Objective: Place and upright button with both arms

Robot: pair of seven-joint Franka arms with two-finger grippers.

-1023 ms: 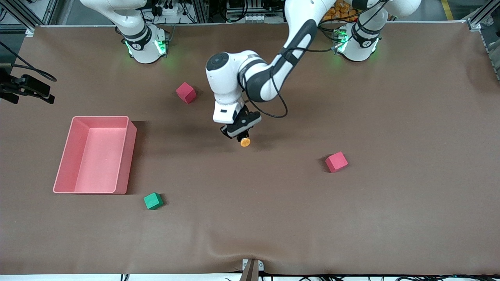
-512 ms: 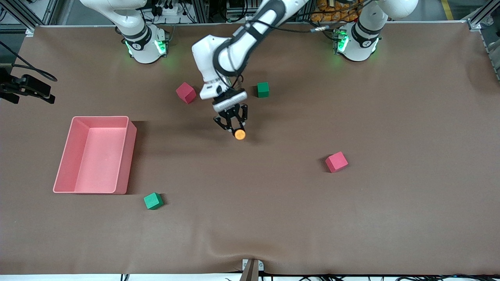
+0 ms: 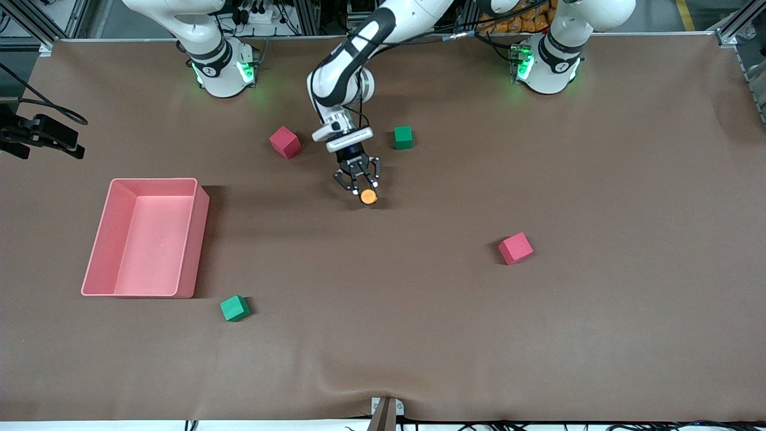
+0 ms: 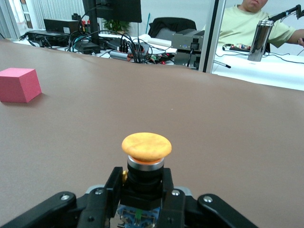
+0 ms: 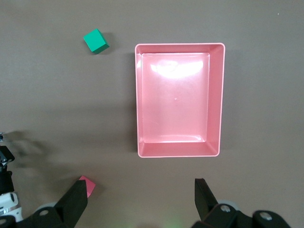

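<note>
left gripper (image 3: pixel 361 187) clamps button (image 3: pixel 368 197) upright at table centre | right gripper (image 5: pixel 142 199) wide, waits, tray (image 5: pixel 216 102) at 12 | release left

No text, label, brand, number or sign can be read anywhere: none on the table (image 3: pixel 598 335), and none on the cubes, the tray, the arms or the equipment past the table's edge.
</note>
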